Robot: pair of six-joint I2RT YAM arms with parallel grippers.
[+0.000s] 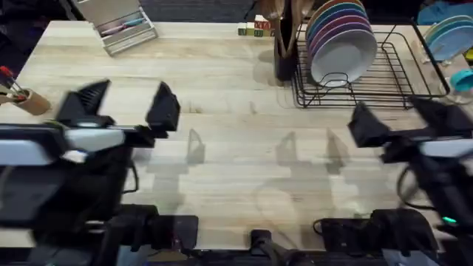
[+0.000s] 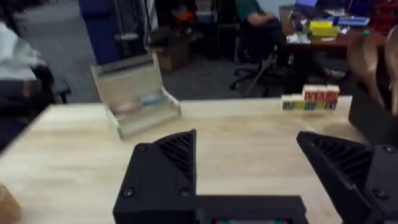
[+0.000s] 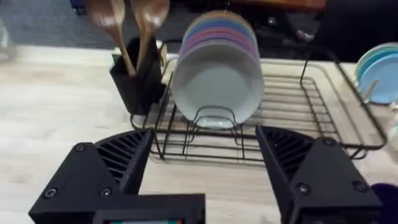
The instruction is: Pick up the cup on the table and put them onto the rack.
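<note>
A pale wood table [image 1: 236,170] fills the scene; the left wrist view shows the office behind its far edge, with desks and a rolling chair.

Nearest the bases, both arms hang blurred above the boards. The left gripper [image 1: 126,109] is spread wide with nothing between its black fingers, and its own camera confirms bare wood in the gap. The right gripper [image 1: 405,120] is likewise spread and holds nothing. In the right wrist view, a dark blue shape [image 3: 384,198] sits just beside one finger. We cannot tell whether it is a cup. In the overhead view that spot lies under the arm.

Farther out on the left, a tan pen holder [image 1: 28,101] stands at the table's edge, close to the left gripper.

Beyond the right gripper sits the rack [image 1: 403,77]. Its row of plates [image 1: 341,41] stands upright at the left end, and the wire bed to their right is bare. The dark utensil holder [image 1: 284,63] touches the rack's left side. The right wrist view shows wooden spoons [image 3: 127,22] standing in it.

A small teal cup [image 1: 464,80] and more plates [image 1: 451,33] lie past the rack's right end. At the far edge are a grey organiser [image 1: 122,28] and letter blocks [image 1: 255,29].
</note>
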